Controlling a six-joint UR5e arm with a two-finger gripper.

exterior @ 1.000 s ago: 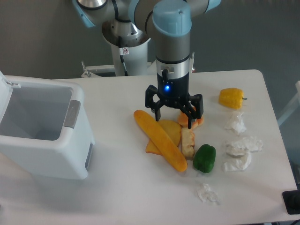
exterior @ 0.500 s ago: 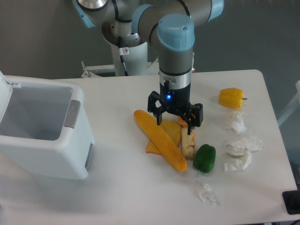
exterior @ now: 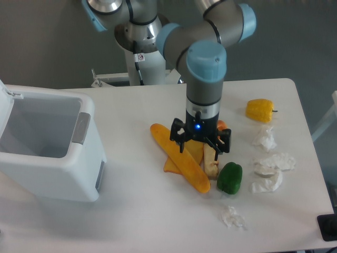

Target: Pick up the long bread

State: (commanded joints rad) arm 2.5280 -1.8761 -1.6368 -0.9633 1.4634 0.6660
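Long bread (exterior: 179,156) lies diagonally on the white table (exterior: 137,211), overlapping a flat yellow-orange wedge slice (exterior: 192,152), with a green pepper (exterior: 229,177) near its lower end. I see my gripper (exterior: 200,146) spread wide above the pile, holding nothing, one finger just over the loaf.

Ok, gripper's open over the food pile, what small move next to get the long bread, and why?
Probably shift a little toward the white bin and then lower. The gripper is open, but it sits over the yellow wedge slice and the pale piece, toward the right edge of the long bread. The loaf runs diagonally, so centring the fingers across its middle first should avoid catching the neighbours.
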